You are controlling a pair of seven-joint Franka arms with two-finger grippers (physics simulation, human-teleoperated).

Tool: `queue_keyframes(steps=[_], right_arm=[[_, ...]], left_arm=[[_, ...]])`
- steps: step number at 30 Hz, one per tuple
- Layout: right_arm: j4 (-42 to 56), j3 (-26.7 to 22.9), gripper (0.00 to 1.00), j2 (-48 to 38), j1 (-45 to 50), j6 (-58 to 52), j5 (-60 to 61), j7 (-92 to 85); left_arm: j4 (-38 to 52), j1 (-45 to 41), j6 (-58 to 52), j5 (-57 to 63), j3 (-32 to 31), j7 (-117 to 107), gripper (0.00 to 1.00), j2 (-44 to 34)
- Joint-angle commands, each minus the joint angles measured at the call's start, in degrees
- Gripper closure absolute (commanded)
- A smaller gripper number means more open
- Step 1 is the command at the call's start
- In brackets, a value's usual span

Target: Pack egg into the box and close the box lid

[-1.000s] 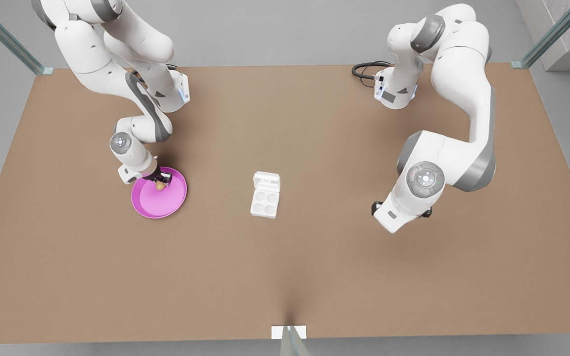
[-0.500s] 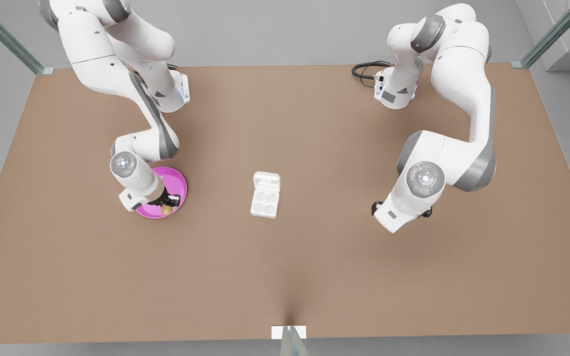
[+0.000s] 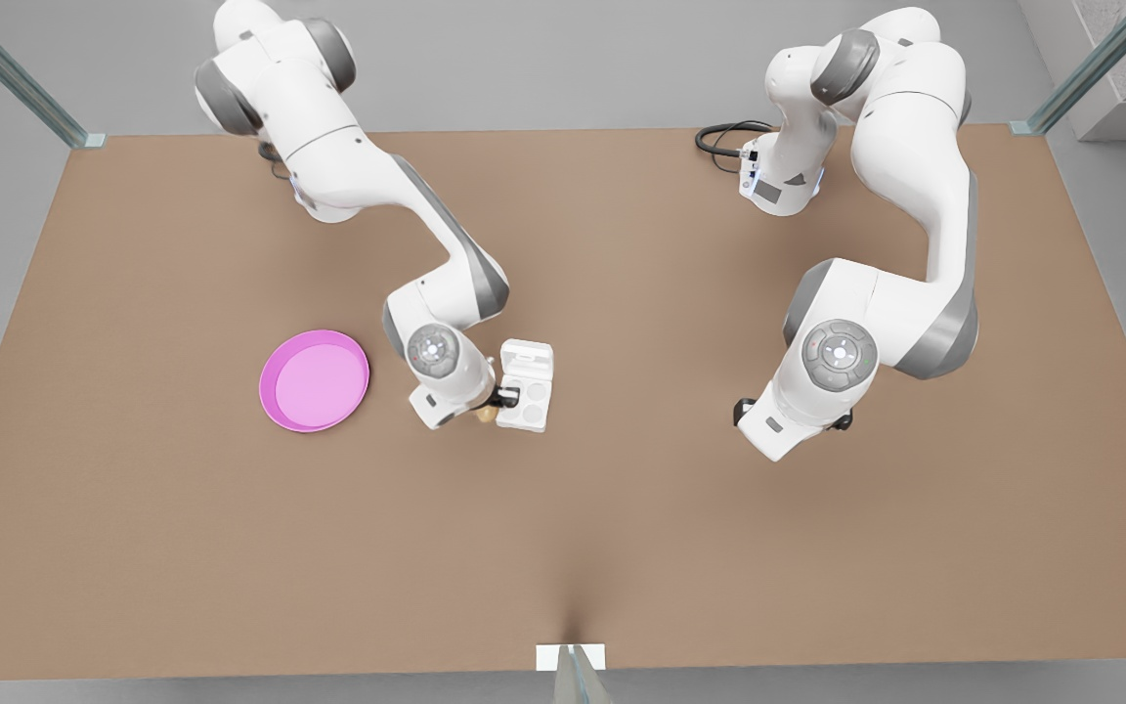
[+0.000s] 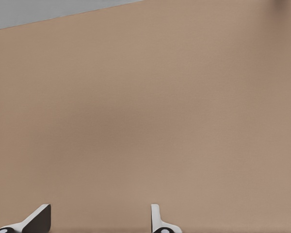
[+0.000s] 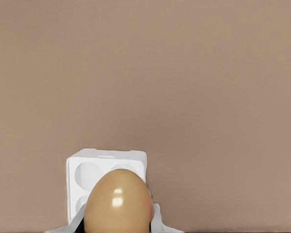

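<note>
right claw (image 3: pixel 493 405) pinches the egg (image 5: pixel 118 203) at the box's (image 3: pixel 525 399) edge, apparently above it; left claw (image 4: pixel 99 221) waits spread over bare counter (image 4: pixel 145 107).

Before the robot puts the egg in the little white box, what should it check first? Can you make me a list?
1. Is the egg held? Ok: the right tool is shut on it.
2. Is the box lid open? Ok: it stands tilted up at the back of the box.
3. Are the wells free? Ok for those that show; the arm covers part of the box.
4. Is the egg right over a well? Not ok yet: in the front view it sits at the box's left edge.
5. Is the left tool out of the way? Ok: it waits open over bare table.
6. Is the pink plate clear of the path? Ok.
</note>
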Motion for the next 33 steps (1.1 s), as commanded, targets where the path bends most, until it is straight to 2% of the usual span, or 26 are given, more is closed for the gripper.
queue_keyframes(steps=[1, 5, 6, 8, 17, 19, 20, 25, 28, 29, 31, 33], right_arm=[[1.04, -0.83, 0.49, 0.27, 2.38, -5.66, 2.43, 20.49], [5.17, -1.09, 0.49, 3.43, 5.36, -6.19, 3.31, 23.22], [7.19, -4.17, 0.49, 5.02, 8.17, -6.71, 4.97, 23.31], [10.45, -5.14, 0.49, 7.92, 9.23, -6.71, 5.68, 24.54], [7.64, -6.01, 0.47, 9.94, 9.50, -5.31, 4.63, 24.01], [7.64, -6.01, 0.40, 10.73, 9.76, -5.04, 4.63, 24.01], [7.72, -6.01, 0.00, 11.08, 9.94, -4.96, 4.54, 23.84], [7.02, -5.58, 0.00, 9.59, 7.04, -5.31, 3.40, 23.66], [-11.96, -5.40, 0.00, -8.42, -6.23, -6.88, 2.78, 0.73], [-13.89, -5.49, 0.00, -13.52, -11.50, -15.23, 0.67, -8.58], [-13.81, -5.49, 0.00, -18.80, -25.13, -28.16, -10.40, -31.00], [-6.69, -5.49, 0.00, -20.55, -32.33, -32.56, -10.93, -43.31]], left_arm=[[0.03, -0.03, -0.06, 0.05, -0.03, -0.08, 0.00, -0.09], [-0.06, 0.06, -0.06, 0.05, -0.03, -0.08, 0.00, -0.09], [0.03, 0.06, 0.03, 0.05, -0.03, -0.08, 0.00, -0.09], [-0.06, 0.06, 0.03, 0.05, -0.03, -0.08, 0.00, -0.09], [-0.06, -0.03, -0.06, 1.63, -0.03, -0.69, 0.00, 0.00], [-0.06, -0.03, -0.06, 1.63, -0.03, -0.69, 0.00, -0.09], [-0.06, -0.03, -0.06, 1.63, -0.03, -0.69, 0.00, -0.09], [-0.06, -0.03, -0.06, 1.63, -0.03, -0.69, 0.00, 0.00], [-0.06, -0.11, -0.15, 1.37, -0.12, -0.87, 0.00, -0.18], [-0.23, 0.15, -0.76, 0.84, -0.21, -0.87, 0.00, -0.79], [-17.10, 0.94, 1.69, -7.68, -0.65, -9.21, 0.00, -13.70], [-43.71, 1.64, 21.54, -11.73, -0.65, -10.45, 0.00, -28.55]])
